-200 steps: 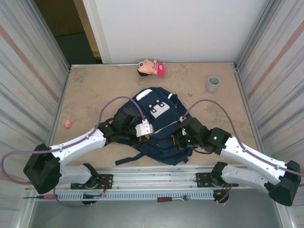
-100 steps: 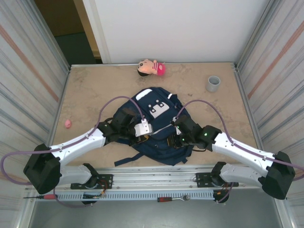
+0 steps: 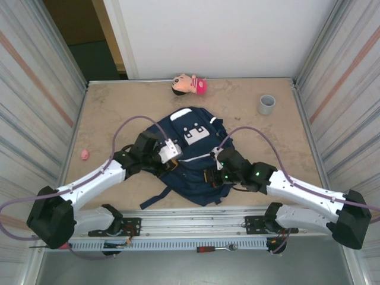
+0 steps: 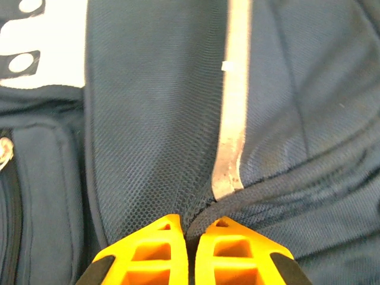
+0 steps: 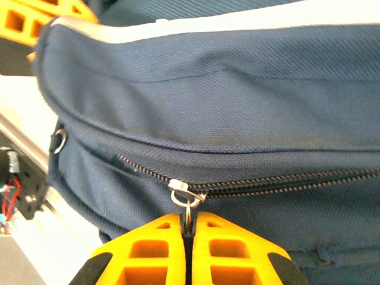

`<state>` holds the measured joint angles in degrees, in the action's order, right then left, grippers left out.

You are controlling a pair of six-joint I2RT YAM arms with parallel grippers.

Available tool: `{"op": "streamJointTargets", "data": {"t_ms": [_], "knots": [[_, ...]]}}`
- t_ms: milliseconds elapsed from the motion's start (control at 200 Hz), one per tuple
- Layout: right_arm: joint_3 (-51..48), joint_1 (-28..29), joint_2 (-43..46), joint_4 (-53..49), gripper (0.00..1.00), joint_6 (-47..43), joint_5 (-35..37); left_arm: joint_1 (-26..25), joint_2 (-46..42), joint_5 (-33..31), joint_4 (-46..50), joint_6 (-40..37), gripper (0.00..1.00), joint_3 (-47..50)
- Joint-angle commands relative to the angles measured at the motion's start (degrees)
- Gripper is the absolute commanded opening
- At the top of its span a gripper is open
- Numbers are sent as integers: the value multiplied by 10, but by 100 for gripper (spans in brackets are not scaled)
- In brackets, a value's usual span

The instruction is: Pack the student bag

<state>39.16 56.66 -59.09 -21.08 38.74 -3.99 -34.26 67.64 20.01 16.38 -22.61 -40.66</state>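
The zip pull (image 5: 187, 206) has just been pinched by the right jaws, with the bag (image 3: 187, 178) fabric clamped by the left jaws; opening may follow.

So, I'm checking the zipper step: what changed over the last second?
The right gripper slid left along the student bag and now pinches its zipper pull. The left gripper, clamped on fabric, drew left, tugging the bag. The doll and cup stayed put.
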Motion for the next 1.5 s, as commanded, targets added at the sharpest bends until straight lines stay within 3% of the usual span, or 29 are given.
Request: {"op": "streamJointTargets", "data": {"t_ms": [0,80,150,291,401,526,827,962,1077,1258,1493], "knots": [[-3,48,-32,40,0,43,-3,55,-11,-75,-33,59,5,-2],[25,60,-79,61,0,36,0,64,-7,-88,-28,51,13,-9],[46,61,-118,87,0,30,-8,69,-10,-85,-18,48,27,-17],[74,61,-162,124,0,15,-33,67,-59,7,7,7,60,-18],[84,61,-169,119,0,2,-42,51,-112,64,29,-60,68,-3],[84,55,-166,114,0,-6,-52,21,-144,82,55,-147,73,17],[85,50,-159,103,0,-16,-66,-30,-78,81,59,-210,68,-2],[85,49,-153,97,0,-19,-72,-31,-25,27,47,-201,55,-13],[81,43,-145,96,0,-19,-76,-32,-9,28,56,-208,45,-19],[68,18,-116,51,0,-34,-80,-28,-31,-8,73,-228,12,-10],[21,-99,-28,-51,0,-70,-97,10,-74,-8,126,-267,9,-3]]}}
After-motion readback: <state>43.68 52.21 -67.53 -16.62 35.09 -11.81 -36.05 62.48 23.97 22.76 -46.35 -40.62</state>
